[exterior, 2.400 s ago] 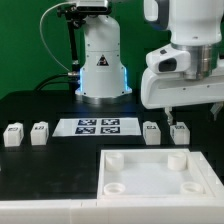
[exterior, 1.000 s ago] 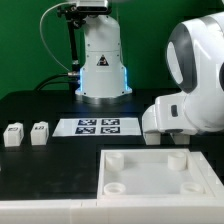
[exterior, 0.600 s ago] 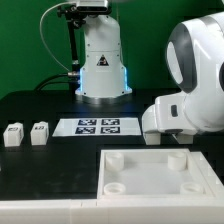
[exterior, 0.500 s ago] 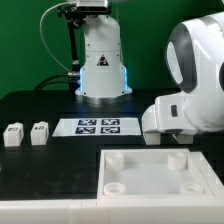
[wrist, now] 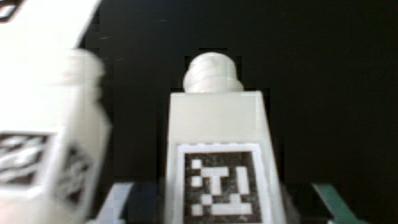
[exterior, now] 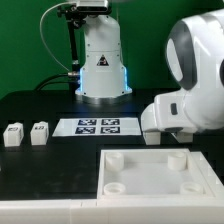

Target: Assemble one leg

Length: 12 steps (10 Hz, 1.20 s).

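Observation:
In the wrist view a white leg (wrist: pixel 217 140) with a rounded peg tip and a black-and-white tag stands between the fingers of my gripper (wrist: pixel 222 208). The fingers (wrist: pixel 121 203) have closed on the leg, so the gripper is holding it. A second leg (wrist: pixel 63 140) stands close beside it. In the exterior view the arm's white hand (exterior: pixel 185 112) is low over the table at the right and hides the gripper and the top of that leg. Two more legs (exterior: pixel 13 134) (exterior: pixel 39 131) stand at the exterior view's left.
The large white tray-like part (exterior: pixel 160 172) with round corner sockets lies at the front, just before the hand. The marker board (exterior: pixel 100 126) lies at mid table. The robot base (exterior: pixel 100 65) stands behind it.
Since 2.4 s ago the arm has come down over the two right-hand legs and now hides their tops. Over the last second the gripper has closed on a leg.

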Motion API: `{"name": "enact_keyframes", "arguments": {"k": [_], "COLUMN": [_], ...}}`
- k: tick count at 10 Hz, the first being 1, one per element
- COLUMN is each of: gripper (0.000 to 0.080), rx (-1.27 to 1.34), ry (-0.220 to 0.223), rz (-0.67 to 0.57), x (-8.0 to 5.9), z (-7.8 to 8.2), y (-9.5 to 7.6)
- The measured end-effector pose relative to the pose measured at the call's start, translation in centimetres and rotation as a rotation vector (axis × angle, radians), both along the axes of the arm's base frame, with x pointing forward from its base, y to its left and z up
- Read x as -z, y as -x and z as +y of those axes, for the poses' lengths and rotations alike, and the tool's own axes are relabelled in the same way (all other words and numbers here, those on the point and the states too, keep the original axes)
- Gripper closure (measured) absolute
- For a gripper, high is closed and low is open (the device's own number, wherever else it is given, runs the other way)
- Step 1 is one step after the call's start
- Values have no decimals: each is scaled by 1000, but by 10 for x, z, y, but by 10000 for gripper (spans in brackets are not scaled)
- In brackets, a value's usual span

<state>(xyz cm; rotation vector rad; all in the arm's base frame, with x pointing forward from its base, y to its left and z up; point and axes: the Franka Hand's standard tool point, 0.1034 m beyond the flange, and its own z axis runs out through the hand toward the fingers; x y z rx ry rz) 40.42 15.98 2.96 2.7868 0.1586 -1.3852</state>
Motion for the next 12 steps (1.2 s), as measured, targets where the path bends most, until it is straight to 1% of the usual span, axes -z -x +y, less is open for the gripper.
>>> {"name": "enact_keyframes", "arguments": {"k": [1, 2, 3, 4, 5, 6, 7, 8, 9, 10, 11, 12], "gripper": [509, 509, 509, 509, 509, 509, 509, 509, 509, 509, 509, 508], "rx": [-9, -4, -9, -12, -11, -22, -42, -40, -42, -45, -39, -35], "ry": [-35, -33, -30, -26, -27, -72, -126, -151, -169, -178, -183, -187], "rz": [-19, -34, -68, -74, -69, -182, -277, -375, -481, -533, -620, -741], "x": [-31, -56, -74, -78, -73, -66, -65, -70, -82, -90, -101, -99], "z": [-11, -19, -19, -22, -22, -20, -36, -51, -59, -61, -61, -60], "y": [-15, -22, -21, -12, -12, -29, -48, -77, -105, -122, -147, -156]}}
